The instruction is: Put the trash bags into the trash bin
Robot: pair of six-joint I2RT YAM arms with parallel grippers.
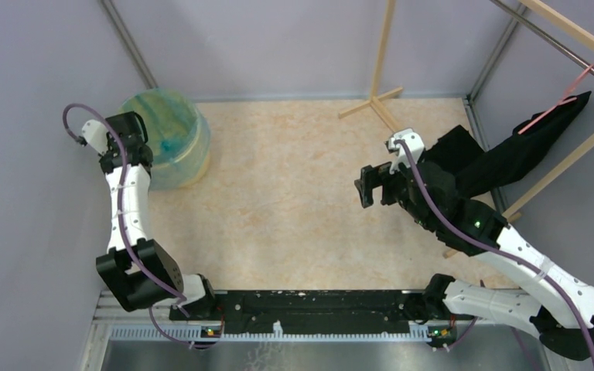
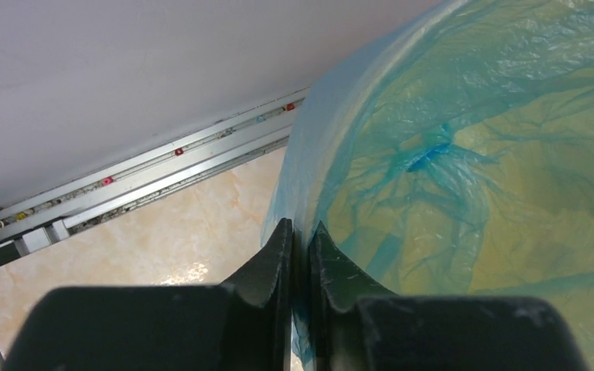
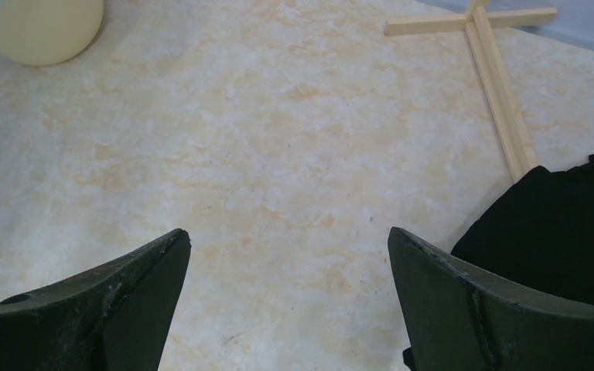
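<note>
The pale-yellow trash bin (image 1: 189, 158) stands at the far left of the table. The light-blue trash bag (image 1: 162, 124) lines its inside and folds over its rim. In the left wrist view the bag (image 2: 464, 178) fills the right side, crinkled against the yellow wall. My left gripper (image 2: 300, 232) is at the bin's near-left rim, shut on the bag film at the rim edge; it also shows in the top view (image 1: 128, 143). My right gripper (image 3: 288, 247) is open and empty above bare table at centre right (image 1: 367, 185). The bin's side shows in the right wrist view (image 3: 39, 31).
A black cloth (image 1: 510, 154) hangs from a wooden rack at the right, with a pink hanger (image 1: 561, 100). The rack's wooden cross foot (image 1: 375, 104) lies on the table at the back. The cloth (image 3: 557, 224) and foot (image 3: 495, 69) show in the right wrist view. Walls close in left and back.
</note>
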